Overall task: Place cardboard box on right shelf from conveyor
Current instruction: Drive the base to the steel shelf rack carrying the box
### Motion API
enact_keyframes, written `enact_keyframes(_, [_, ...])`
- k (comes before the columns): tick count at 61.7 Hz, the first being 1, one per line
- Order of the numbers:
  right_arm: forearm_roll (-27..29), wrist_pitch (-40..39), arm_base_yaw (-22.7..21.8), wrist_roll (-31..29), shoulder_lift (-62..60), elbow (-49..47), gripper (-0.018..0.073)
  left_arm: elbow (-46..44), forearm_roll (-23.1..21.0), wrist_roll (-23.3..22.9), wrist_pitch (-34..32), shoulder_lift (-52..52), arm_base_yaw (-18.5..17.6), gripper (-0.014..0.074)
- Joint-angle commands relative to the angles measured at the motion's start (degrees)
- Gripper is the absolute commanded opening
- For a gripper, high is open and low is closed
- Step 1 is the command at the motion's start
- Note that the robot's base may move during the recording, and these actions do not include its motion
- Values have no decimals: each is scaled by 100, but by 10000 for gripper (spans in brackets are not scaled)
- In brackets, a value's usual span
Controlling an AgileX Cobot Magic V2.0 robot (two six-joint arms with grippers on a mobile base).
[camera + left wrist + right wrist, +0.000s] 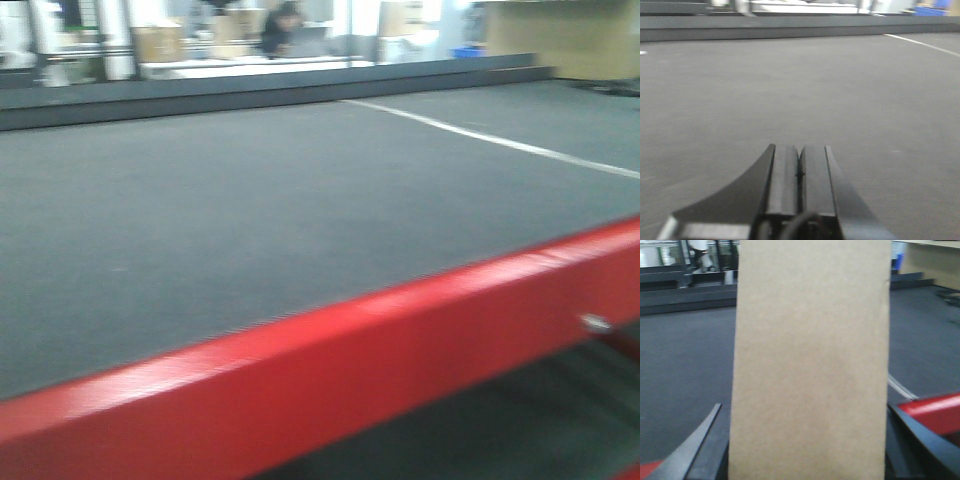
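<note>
Two grippers logged: right gripper (804,410) clamped on cardboard box (810,340), long axis running straight out from fingers (700,445), seemingly clear of conveyor (250,200); left gripper (800,150) pinched closed, empty, low over it. Right shelf unseen.

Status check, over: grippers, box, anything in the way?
Left gripper shut, empty, low over the conveyor. Right gripper shut on the cardboard box, off the belt. No sight of the right shelf; no obstruction seen.

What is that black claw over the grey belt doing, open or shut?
Shut. The left gripper has its two fingers pressed flat together with nothing between them; only the belt lies ahead.
</note>
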Motion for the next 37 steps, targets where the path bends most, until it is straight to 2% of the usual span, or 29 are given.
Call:
enact_keyframes(1, [-77,-546,-29,-37,87,-159,215,56,-34,2,-493,-73,15,-116])
enact_keyframes(37, [-77,-546,-29,-37,87,-159,215,56,-34,2,-493,-73,60,-116])
